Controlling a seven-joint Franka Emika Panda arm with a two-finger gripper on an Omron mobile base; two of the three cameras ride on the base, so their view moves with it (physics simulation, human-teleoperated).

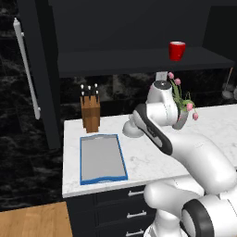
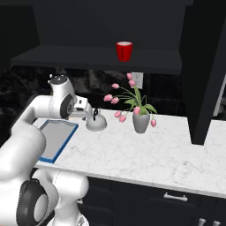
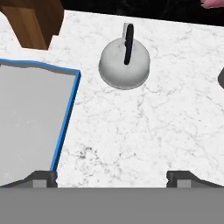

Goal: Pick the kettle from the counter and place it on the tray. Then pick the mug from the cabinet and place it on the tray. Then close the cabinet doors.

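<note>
Bare marble counter (image 3: 144, 131) is lying open between the tray (image 3: 26, 122) on the left and the vase of pink flowers (image 2: 141, 122) on the right, with the kettle (image 3: 124, 63) sitting on it just beyond the tray's far right corner. Gripper (image 3: 111, 177) is hanging over that bare patch with its fingers spread wide, holding and touching nothing, while the mug (image 2: 124, 51) is standing on the cabinet (image 2: 101, 57) shelf above

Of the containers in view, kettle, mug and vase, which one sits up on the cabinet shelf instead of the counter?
The red mug. It stands alone on the dark cabinet shelf, while the kettle and the flower vase both rest on the marble counter below.
</note>
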